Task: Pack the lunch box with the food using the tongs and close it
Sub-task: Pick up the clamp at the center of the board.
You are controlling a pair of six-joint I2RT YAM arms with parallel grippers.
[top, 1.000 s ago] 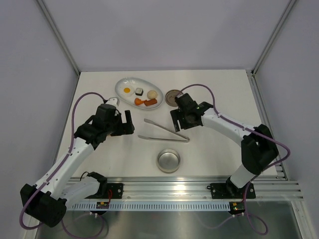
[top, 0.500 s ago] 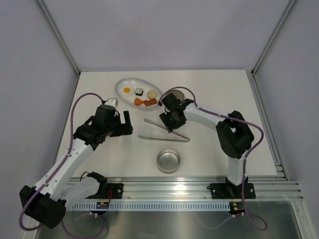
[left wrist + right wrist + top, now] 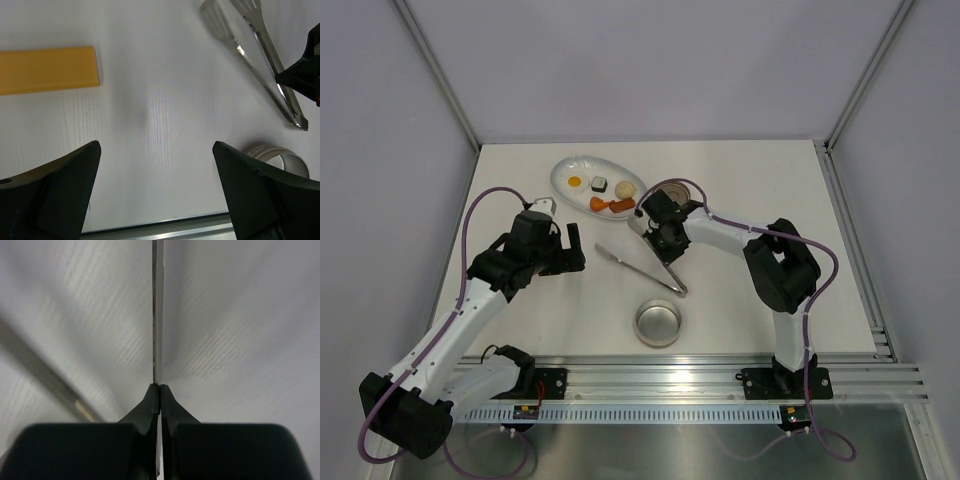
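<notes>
**While the right arm pinches the tongs, the tin waits open**

Since the lunch box (image 3: 659, 322) sits lidless and bare inside at the near edge of the desk (image 3: 760, 180), at 6 o'clock from its middle, packing has not begun. The step in hand is taking up the tool.

Just beyond the tin, at 12 o'clock from it, the tongs (image 3: 645, 268) are splayed, with the joint toward 5 o'clock and the tips toward 10 and 11. The right end effector (image 3: 658, 238) is fully closed on one thin arm of them, and the wrist view shows that blade edge-on between its fingers. I cannot tell whether the tongs have left the surface.

At 9 o'clock from the tongs, the left end effector (image 3: 575, 245) hovers with its jaws spread wide, holding nothing.

Farther back, at 11 o'clock, the white plate (image 3: 563, 172) carries all the food (image 3: 625, 188): egg, sushi roll, ball, orange chunk and sausage. The lid (image 3: 672, 190) lies at 1 o'clock from the tongs, partly behind the right arm.

Next, I judge, the grip must span both arms of the tongs so that a squeeze brings the tips together. The free left side may help with a regrip. A pinch on one slim blade could let it twist.
</notes>
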